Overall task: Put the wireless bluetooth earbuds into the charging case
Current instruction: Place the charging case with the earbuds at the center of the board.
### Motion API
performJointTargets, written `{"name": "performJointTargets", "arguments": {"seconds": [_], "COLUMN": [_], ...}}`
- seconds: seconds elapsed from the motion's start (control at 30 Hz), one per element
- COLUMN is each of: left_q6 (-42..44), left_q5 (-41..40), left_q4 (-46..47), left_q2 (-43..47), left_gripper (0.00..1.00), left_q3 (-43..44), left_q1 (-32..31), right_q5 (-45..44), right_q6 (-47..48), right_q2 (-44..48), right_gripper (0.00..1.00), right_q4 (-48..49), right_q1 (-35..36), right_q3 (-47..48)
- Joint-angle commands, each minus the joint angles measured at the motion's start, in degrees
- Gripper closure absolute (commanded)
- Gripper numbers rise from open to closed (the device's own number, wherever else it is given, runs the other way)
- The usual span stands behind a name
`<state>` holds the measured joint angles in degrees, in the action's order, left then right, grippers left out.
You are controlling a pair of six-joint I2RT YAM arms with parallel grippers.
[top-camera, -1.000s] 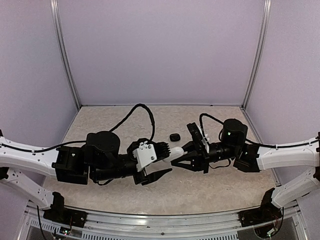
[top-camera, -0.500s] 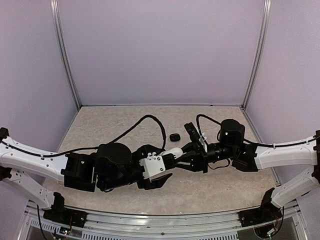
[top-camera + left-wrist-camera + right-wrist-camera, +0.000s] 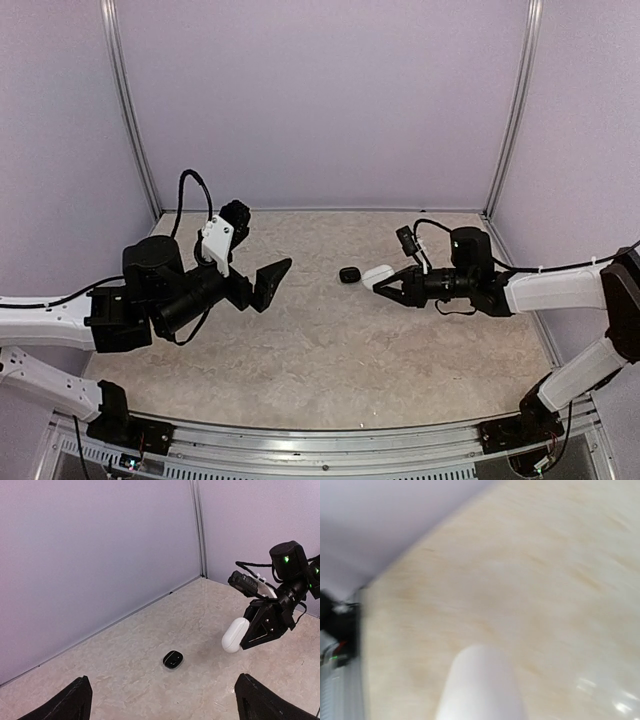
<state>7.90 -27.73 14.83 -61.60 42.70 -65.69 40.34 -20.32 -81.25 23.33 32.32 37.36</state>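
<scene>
**One white case in the right grip, one black piece on the table**

Two things can be counted: one white charging case (image 3: 377, 275) and one small black oval piece (image 3: 348, 274). The black piece lies flat on the beige marbled table (image 3: 330, 350), toward the back and near the middle. It is too small to tell whether it is an earbud or a second case. No shape can be read as a stemmed earbud in any view.

The white charging case is clamped between the narrow jaws of the right gripper (image 3: 388, 281). It sticks out past the fingertips as a rounded white end and is held above the table, just right of the black piece and apart from it. The right wrist view is blurred, showing only the case's pale rounded body over the tabletop.

The right arm reaches in from the right edge, its forearm nearly level and its gripper pointing left toward the table's centre.

The left arm lies low along the left side, its wrist raised and angled toward the back right. The left gripper (image 3: 266, 236) is spread wide and holds nothing. Its two dark fingers (image 3: 75, 700) frame the bottom corners of the left wrist view, with the black piece on the table between and beyond them.
</scene>
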Motion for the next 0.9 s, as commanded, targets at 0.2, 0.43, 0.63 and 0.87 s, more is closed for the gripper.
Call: {"name": "performJointTargets", "arguments": {"seconds": [0.2,0.43,0.63,0.87], "left_q6": [-11.3,-13.0,-12.5,-11.2], "left_q5": [-2.9,-4.4,-3.7,-4.2], "left_q4": [1.2,3.3,3.2,2.3], "left_q2": [-2.2,-3.0,-2.0,-0.3], "left_gripper": [0.01,0.01,0.01,0.01], "left_q3": [-0.5,-0.7,-1.1,-1.5], "left_q1": [3.5,4.7,6.7,9.2], "right_q5": [5.1,5.7,6.1,4.0], "right_q6": [-5.7,-11.3,-14.0,-14.6], "right_q2": [-17.6,-28.6,-34.5,-38.1], "right_gripper": [0.93,0.93,0.89,0.81], "right_q4": [2.8,9.5,10.0,10.5], "right_q1": [-5.8,-4.8,-4.5,-3.8], "right_q3": [5.9,10.2,14.4,16.8]}}
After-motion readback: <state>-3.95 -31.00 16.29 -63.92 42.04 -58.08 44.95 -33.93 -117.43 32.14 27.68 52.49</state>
